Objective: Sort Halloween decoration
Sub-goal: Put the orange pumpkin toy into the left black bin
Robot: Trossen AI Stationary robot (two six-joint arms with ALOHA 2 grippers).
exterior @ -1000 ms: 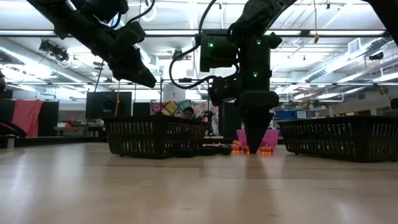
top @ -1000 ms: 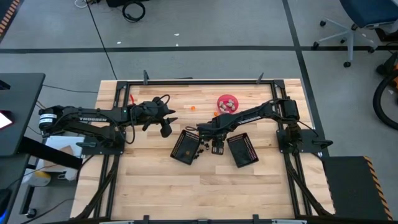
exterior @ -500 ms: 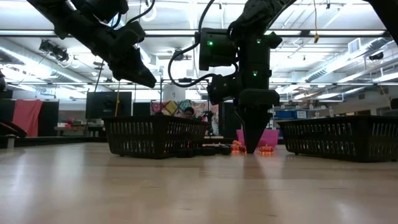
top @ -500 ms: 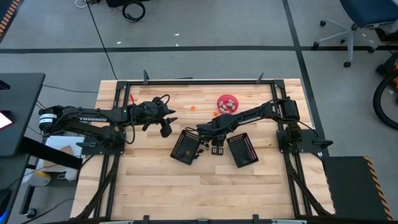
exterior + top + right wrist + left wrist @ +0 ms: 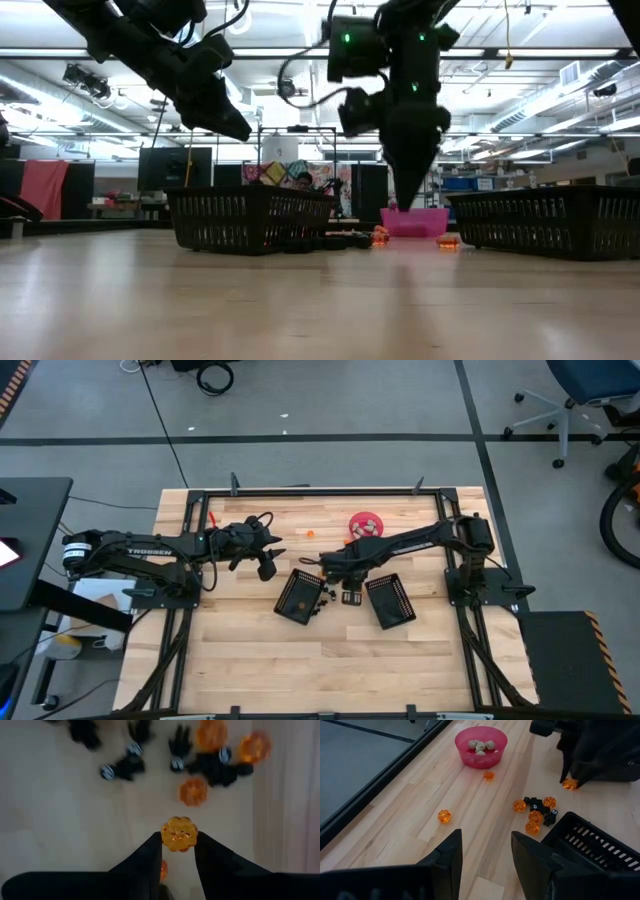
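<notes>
My table [image 5: 240,650] is pale wooden planks inside a black frame; two black mesh baskets [image 5: 299,596] [image 5: 389,601] lie near its middle, tilted, with a cluster of small black pieces [image 5: 540,810] and orange pumpkins [image 5: 519,805] scattered between them; a pink bowl [image 5: 481,746] sits farther back holding pale grey-white pieces [image 5: 480,746]; one orange pumpkin [image 5: 489,775] lies just beside the bowl; another lone pumpkin [image 5: 444,815] rests well apart from the cluster, on bare wood.

Right gripper [image 5: 178,851] is up off the tabletop near the middle, fingers pinched on something. Left gripper [image 5: 485,850] hangs over the left half, fingers apart.
</notes>
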